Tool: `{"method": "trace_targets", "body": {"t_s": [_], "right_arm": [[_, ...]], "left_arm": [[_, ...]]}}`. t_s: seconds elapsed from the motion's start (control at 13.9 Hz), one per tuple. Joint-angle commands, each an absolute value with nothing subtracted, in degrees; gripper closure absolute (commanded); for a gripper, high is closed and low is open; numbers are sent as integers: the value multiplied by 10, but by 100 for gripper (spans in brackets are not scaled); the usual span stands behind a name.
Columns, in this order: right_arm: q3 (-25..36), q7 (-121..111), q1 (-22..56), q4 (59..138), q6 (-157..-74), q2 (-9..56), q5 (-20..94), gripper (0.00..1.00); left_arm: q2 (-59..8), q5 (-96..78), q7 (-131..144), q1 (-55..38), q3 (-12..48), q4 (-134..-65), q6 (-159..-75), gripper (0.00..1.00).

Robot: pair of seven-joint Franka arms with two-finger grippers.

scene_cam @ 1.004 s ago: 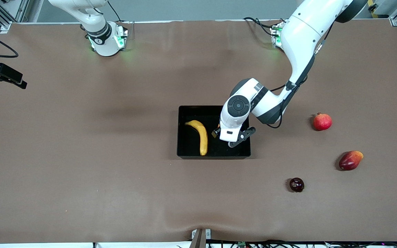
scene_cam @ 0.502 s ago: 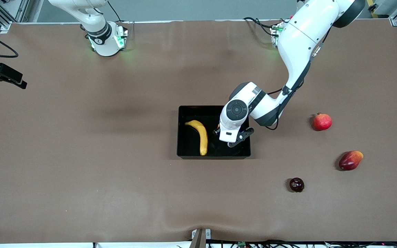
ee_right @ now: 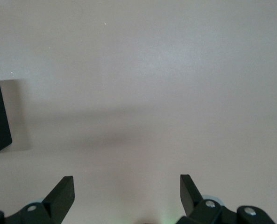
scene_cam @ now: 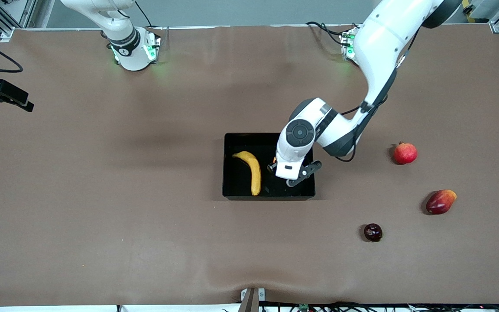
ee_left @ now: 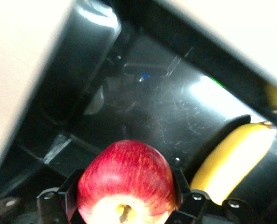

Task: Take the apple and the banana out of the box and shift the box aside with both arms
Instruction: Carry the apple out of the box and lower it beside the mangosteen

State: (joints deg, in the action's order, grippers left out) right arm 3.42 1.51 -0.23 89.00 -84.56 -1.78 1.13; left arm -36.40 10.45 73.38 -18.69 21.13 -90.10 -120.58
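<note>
Apple (ee_left: 124,179) betw. end effector fingers (ee_left: 68,198), banana (ee_left: 234,158) beside.

Glossy black box (scene_cam: 232,190); yellow banana (scene_cam: 253,171); red apple (ee_left: 125,179) streaked, pale yellow at the stem; brown bench (scene_cam: 102,195); red pomegranate (scene_cam: 405,153); dark purple fruit (scene_cam: 373,232).

Five fruits (scene_cam: 406,153), one box (scene_cam: 232,190)

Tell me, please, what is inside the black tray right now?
The black tray holds a banana lying on its floor. The left gripper has an apple between its fingers above that floor; the arm hides the rest of the tray.
</note>
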Motion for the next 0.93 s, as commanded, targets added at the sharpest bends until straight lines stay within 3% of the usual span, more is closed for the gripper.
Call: {"method": "trace_targets", "body": {"t_s": [0.0, 0.43, 0.86], "right_arm": [[33, 8, -8, 879, -841, -13, 13, 0], [33, 8, -8, 879, -841, -13, 12, 0], [33, 8, -7, 879, -841, -13, 11, 0]], "left_arm": [[-295, 108, 660, -153, 213, -879, -1121, 100], [-234, 55, 386, -6, 214, -876, -1051, 100], [-303, 104, 248, 99, 209, -878, -1084, 100]]}}
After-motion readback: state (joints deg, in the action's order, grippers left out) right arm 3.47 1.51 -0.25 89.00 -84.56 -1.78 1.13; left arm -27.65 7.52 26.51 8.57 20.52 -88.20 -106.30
